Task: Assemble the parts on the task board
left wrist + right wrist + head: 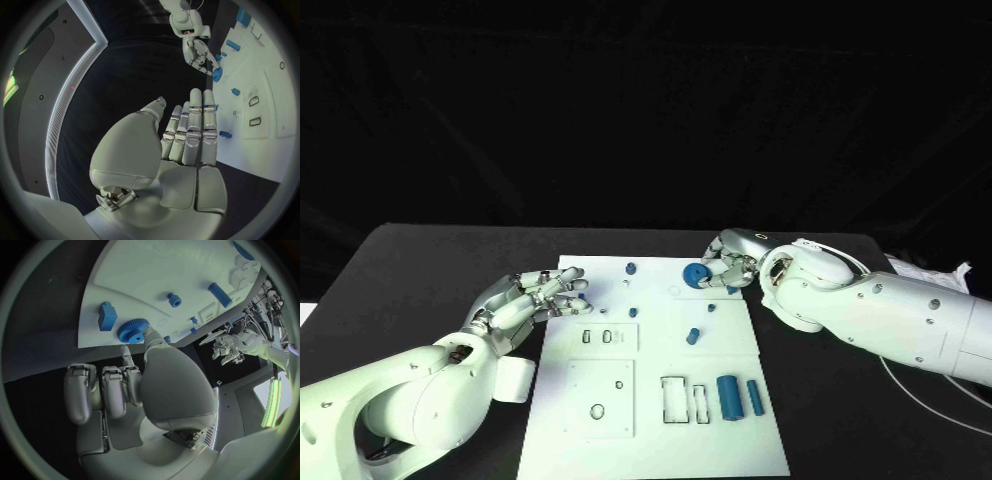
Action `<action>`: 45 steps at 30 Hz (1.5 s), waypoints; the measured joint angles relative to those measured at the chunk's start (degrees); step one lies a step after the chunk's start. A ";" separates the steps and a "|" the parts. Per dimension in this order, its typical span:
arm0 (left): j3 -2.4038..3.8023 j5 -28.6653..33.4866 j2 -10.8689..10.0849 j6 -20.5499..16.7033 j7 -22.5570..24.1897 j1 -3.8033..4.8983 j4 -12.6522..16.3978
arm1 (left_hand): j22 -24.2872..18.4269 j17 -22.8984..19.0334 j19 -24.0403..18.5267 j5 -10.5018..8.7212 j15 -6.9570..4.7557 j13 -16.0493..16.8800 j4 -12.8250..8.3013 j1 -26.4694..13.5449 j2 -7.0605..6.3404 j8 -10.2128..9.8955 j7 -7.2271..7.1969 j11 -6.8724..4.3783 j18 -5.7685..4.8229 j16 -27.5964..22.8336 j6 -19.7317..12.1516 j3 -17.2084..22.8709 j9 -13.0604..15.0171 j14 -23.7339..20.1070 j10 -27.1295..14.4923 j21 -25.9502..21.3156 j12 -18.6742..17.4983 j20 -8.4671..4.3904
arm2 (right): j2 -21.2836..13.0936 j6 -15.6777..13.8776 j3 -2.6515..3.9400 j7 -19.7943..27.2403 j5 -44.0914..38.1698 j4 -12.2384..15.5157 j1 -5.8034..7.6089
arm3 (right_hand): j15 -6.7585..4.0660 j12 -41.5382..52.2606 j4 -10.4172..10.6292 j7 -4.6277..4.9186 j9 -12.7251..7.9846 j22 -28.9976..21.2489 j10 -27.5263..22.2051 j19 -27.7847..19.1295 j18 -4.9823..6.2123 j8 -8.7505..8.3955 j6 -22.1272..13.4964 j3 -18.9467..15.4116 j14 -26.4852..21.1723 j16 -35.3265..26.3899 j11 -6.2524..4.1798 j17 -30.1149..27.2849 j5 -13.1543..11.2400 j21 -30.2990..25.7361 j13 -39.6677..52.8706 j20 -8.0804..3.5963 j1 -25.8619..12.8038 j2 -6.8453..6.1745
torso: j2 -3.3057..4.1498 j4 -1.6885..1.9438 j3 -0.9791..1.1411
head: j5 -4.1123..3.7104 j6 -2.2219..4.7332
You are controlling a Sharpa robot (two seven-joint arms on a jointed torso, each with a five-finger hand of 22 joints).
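Note:
The white task board lies in the middle of the black table. My right hand hovers over the board's far right corner and reaches for a blue gear. The right wrist view shows the same gear at the fingertips, beside a blue block standing on the board. My left hand is at the board's left edge, holding nothing, its fingers stretched out. Small blue pegs stand in the board's middle.
Two blue cylinders lie near the board's front right, next to rectangular slots. A small peg stands at the far edge. White cable and paper lie on the table at the right.

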 measured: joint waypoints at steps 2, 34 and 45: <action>0.00 -0.03 0.02 0.03 -0.01 0.00 -0.03 | 0.00 0.00 0.00 0.00 0.00 0.00 0.00 0.00 0.00 0.00 0.00 0.00 0.00 0.00 0.00 0.00 0.00 0.00 0.00 0.00 0.00 0.00 | 0.27 0.01 0.00 0.00 -0.14 -0.14 -0.03 | 0.00 0.08 0.17 0.00 0.00 0.00 0.00 0.20 0.00 0.00 0.00 -0.17 0.00 0.28 0.00 0.00 0.24 0.00 0.00 -0.20 0.00 0.00 | -0.02 0.01 0.01 | 0.02 -0.04; 0.00 -0.32 0.23 0.30 -0.25 0.00 -0.23 | 0.01 0.03 0.00 0.00 0.00 0.01 0.00 0.00 0.00 0.00 0.00 0.00 0.00 0.00 0.00 0.00 0.00 0.00 0.00 0.00 0.00 0.00 | 2.79 0.18 0.20 -2.04 -2.91 -2.25 -0.31 | -0.01 1.05 -0.97 -0.49 0.12 -0.02 -0.01 0.20 0.12 1.34 2.11 1.29 0.00 0.50 0.00 -0.02 0.35 0.52 -0.02 -0.20 2.21 2.21 | -0.11 0.09 -0.05 | 0.11 -0.64; 0.00 -0.36 0.22 0.36 -0.31 0.00 -0.24 | -0.07 0.15 -0.21 0.00 0.00 0.02 -0.18 0.00 0.00 0.00 0.21 0.00 0.00 0.00 -0.21 0.17 0.00 0.00 0.00 -0.25 0.00 -0.21 | 2.95 -1.29 0.27 -2.20 -6.68 -0.89 -0.68 | -0.77 2.38 -3.34 -0.37 0.13 -0.03 0.18 0.50 -0.73 1.81 4.10 5.60 -0.11 0.50 -1.47 -0.03 -4.03 0.94 -0.03 -1.15 6.56 5.14 | -0.14 0.13 -0.05 | 0.08 -0.79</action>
